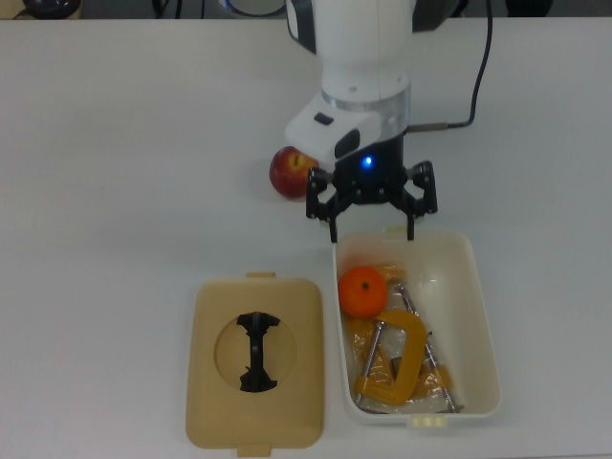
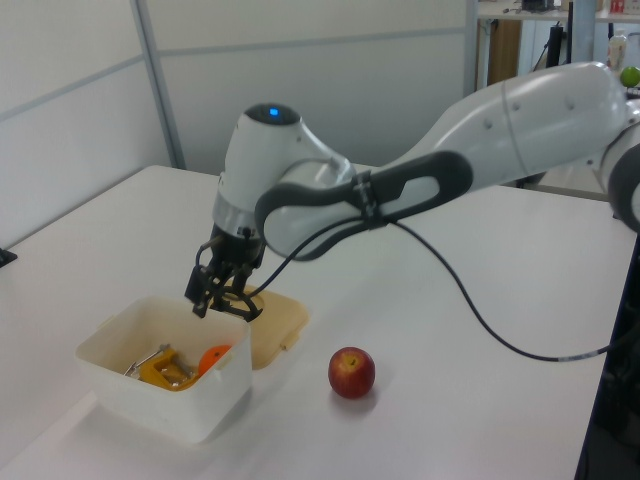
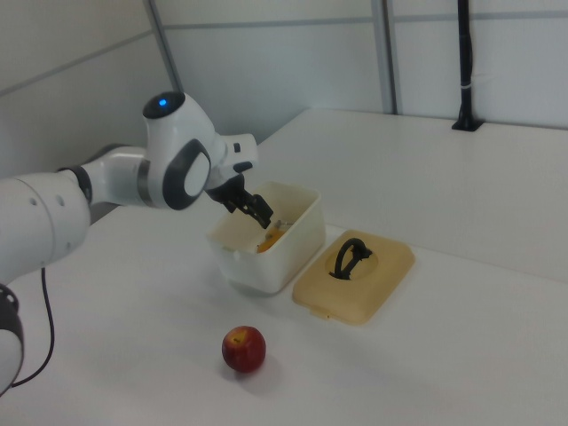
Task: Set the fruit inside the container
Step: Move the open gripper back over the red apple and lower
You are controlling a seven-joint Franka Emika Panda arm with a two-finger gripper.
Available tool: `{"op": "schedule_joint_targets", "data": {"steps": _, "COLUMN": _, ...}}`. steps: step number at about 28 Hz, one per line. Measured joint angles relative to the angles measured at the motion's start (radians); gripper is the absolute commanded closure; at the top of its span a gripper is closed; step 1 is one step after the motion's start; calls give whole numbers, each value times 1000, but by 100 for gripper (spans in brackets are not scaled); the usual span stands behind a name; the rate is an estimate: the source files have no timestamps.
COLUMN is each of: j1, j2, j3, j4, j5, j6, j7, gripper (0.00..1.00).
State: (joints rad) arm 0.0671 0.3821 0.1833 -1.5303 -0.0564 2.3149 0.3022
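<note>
The orange point(image 1: 363, 291) point(image 2: 213, 358) lies inside the white container point(image 1: 478, 316) point(image 2: 150, 410) point(image 3: 297, 244), at its upper end in the top view, beside yellow-orange clamps point(image 1: 387, 359). My gripper point(image 1: 372, 224) point(image 2: 222, 302) point(image 3: 253, 207) hangs open just above that end of the container, holding nothing. The red apple point(image 1: 290, 172) point(image 2: 351, 372) point(image 3: 243, 348) rests on the white table, at the top view's left of the gripper and partly hidden by the arm there.
A flat tan lid point(image 1: 254, 361) point(image 2: 275, 322) point(image 3: 355, 275) with a black handle lies on the table beside the container. A black cable point(image 2: 470, 290) trails from the arm. The table's edge runs near the container in the left view.
</note>
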Motion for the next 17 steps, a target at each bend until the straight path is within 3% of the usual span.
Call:
{"op": "schedule_joint_targets", "data": {"steps": 5, "j1": -6, "j2": -88, "j3": -2, "j4": -21, "j5": -2, "j6": -185, "j7": -27, "gripper": 0}}
{"op": "schedule_joint_targets", "data": {"steps": 11, "j1": -33, "j2": -189, "j3": -3, "j4": -113, "j5": -2, "j6": -402, "j7": -124, "gripper": 0}}
{"op": "schedule_joint_targets", "data": {"steps": 17, "j1": -61, "j2": -196, "j3": -4, "j4": -178, "j5": -3, "j6": -462, "j7": -190, "gripper": 0}}
